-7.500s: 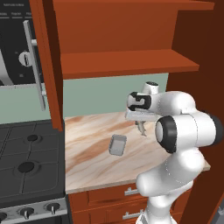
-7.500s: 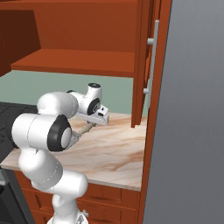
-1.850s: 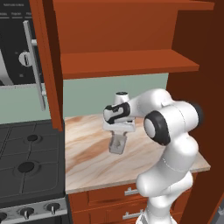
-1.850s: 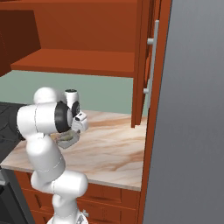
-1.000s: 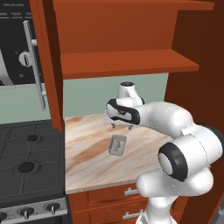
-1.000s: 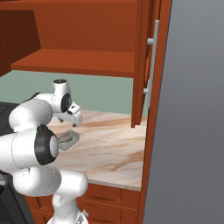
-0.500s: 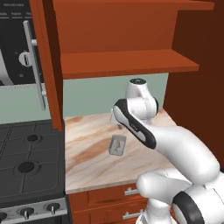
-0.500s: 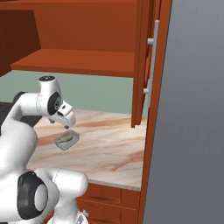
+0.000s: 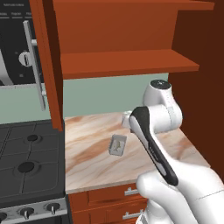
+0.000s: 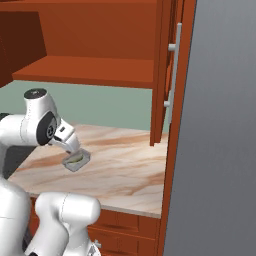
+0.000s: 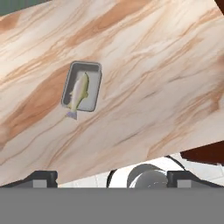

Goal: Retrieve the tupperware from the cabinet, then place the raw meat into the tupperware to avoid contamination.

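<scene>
Raw meat (image 11: 78, 93) in tupperware (image 11: 82, 86), apparently well clear of wide-open, empty gripper (image 11: 111, 177)

the tupperware (image 9: 117, 145) lies on the table (image 9: 92, 162), near its middle, below the open cabinet (image 9: 127, 61). the raw meat (image 11: 78, 93) lies in the tupperware, lengthwise, its tail end sticking out over the rim. the stove (image 9: 26, 170) stands left of the table, a microwave (image 9: 17, 48) above it. drawers (image 9: 109, 201) sit under the table's front edge. the pincer (image 10: 67, 142) hangs high above the table, off to the side of the tupperware, its fingers spread wide apart.
</scene>
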